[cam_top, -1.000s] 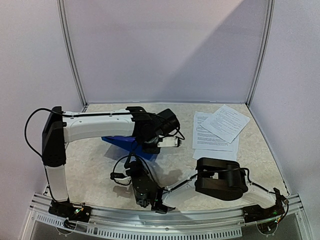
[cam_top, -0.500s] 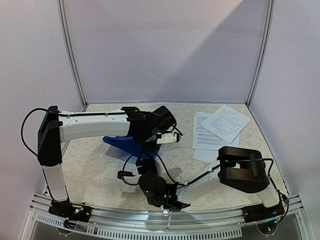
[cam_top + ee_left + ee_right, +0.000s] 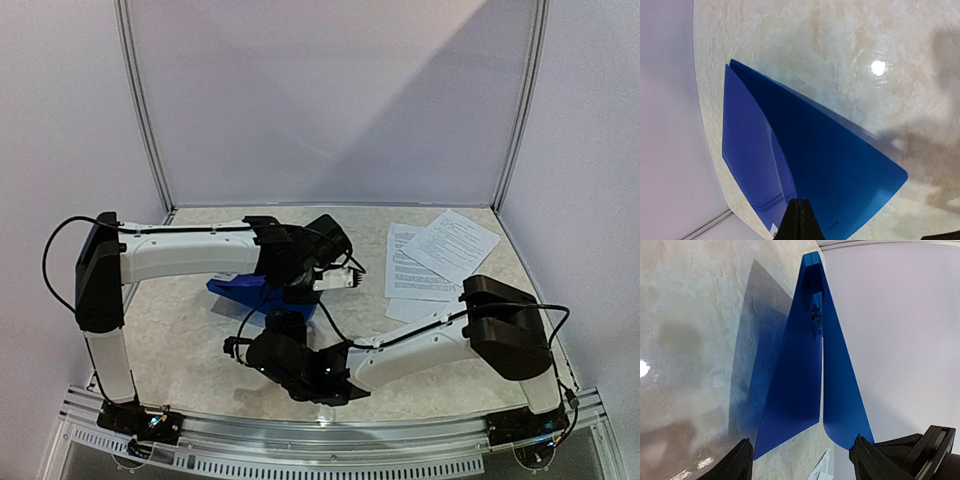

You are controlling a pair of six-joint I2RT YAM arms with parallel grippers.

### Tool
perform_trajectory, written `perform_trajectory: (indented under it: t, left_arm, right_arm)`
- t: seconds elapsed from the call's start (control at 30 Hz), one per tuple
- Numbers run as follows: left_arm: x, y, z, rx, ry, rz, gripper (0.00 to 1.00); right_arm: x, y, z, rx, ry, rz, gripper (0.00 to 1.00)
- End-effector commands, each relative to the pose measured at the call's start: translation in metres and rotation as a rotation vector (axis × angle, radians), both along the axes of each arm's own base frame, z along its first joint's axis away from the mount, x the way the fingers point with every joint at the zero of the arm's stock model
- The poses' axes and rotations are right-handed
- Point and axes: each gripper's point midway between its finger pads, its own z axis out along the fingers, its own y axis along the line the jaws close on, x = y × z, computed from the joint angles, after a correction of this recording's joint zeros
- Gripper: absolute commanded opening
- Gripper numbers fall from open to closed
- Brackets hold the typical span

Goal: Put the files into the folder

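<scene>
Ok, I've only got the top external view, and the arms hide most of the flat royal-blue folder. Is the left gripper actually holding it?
Observer: Yes. In the left wrist view the left gripper is shut on the edge of the folder, which gapes partly open.
Operator: And the right gripper, does it have anything?
Observer: No. The right gripper is open and holds nothing. Its camera looks into the V of the open folder, where a small metal clip shows at the inner spine.
</scene>
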Motion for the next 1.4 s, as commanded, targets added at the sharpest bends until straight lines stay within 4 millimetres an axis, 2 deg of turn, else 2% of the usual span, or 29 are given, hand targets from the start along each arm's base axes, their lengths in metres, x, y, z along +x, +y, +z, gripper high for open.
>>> perform_trajectory:
  t: [0.0,0.2,0.43,0.57,0.83,1.0,1.1,1.23,1.37]
  left_arm:
    - [-0.005,-0.01,0.017,-0.043,-0.005,-0.018,0.0]
    - [-0.012,-0.017,0.022,-0.059,0.008,-0.035,0.0]
    - [-0.013,-0.013,0.045,-0.122,0.003,-0.022,0.0]
    - [-0.009,-0.008,0.061,-0.187,0.0,0.017,0.0]
    - [0.0,0.011,0.073,-0.306,0.042,0.114,0.0]
    - [0.01,0.019,0.087,-0.359,0.01,0.159,0.0]
    - [0.016,0.021,0.104,-0.426,0.002,0.192,0.0]
    - [0.016,0.023,0.122,-0.489,0.007,0.204,0.0]
    - [0.013,0.023,0.128,-0.511,0.023,0.211,0.0]
  right_arm:
    - [0.009,0.001,-0.009,0.005,0.068,-0.033,0.69]
    - [0.023,0.008,-0.006,0.03,0.09,-0.054,0.7]
    - [0.035,-0.024,-0.03,0.027,0.231,-0.128,0.72]
    - [0.027,-0.033,-0.034,0.094,0.336,-0.132,0.73]
    - [0.006,-0.047,-0.019,0.307,0.501,-0.092,0.74]
    - [0.01,-0.053,-0.001,0.411,0.465,-0.094,0.74]
    - [0.006,-0.052,0.008,0.463,0.429,-0.047,0.75]
    - [0.001,-0.045,0.027,0.469,0.303,0.035,0.87]
    - [0.005,-0.031,0.012,0.391,0.264,0.064,0.94]
